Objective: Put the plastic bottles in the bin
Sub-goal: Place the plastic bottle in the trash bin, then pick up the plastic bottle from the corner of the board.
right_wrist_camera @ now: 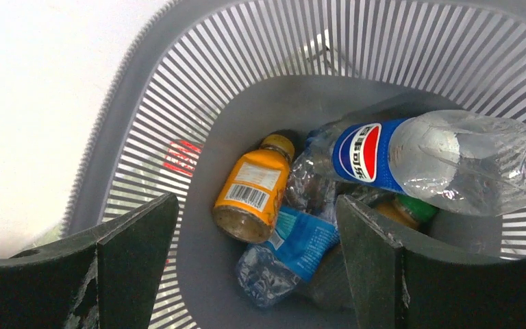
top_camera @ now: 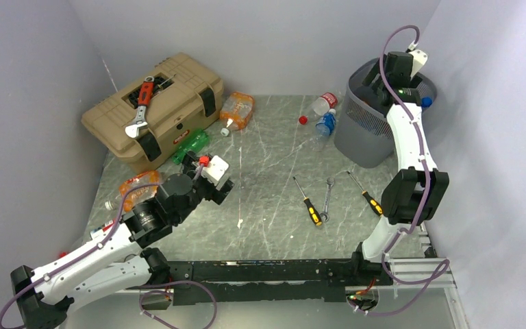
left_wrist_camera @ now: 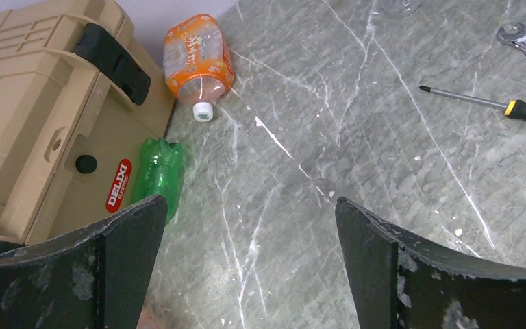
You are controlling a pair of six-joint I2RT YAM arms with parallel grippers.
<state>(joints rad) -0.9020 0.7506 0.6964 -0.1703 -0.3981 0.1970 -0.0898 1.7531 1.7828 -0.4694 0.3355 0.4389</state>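
Grey mesh wastebasket bin [right_wrist_camera: 198, 103] stood at the far right of the grey marble-look counter [top_camera: 267, 171], already holding several plastic bottles: an orange-labelled brown bottle with a yellow cap [right_wrist_camera: 250, 195], a crumpled clear bottle with a blue label [right_wrist_camera: 281, 253], and a clear bottle with a blue-and-red label [right_wrist_camera: 445, 161] lying slantwise above the rest. Right claw [right_wrist_camera: 257, 202] hung straight over the bin mouth, fingers spread, nothing pinched and the slanted bottle free of it; probably placed there so a drop lands inside. Bottles not yet binned: a clear red-labelled one [top_camera: 323, 104] and a blue-labelled one [top_camera: 326, 123] just beside the bin, an orange-labelled clear bottle [left_wrist_camera: 197, 62] and a green bottle [left_wrist_camera: 159, 175] against the tan toolbox with black latches [left_wrist_camera: 34, 123], and another orange-labelled one [top_camera: 137, 188] near the left arm. Left claw [left_wrist_camera: 250, 202] was spread wide and empty, high over bare counter with the green bottle near its left finger, likely lining up for that one. Task judged partly done. Screwdrivers [top_camera: 308, 202] and a spanner [top_camera: 327, 200] lay mid-counter, not task items.
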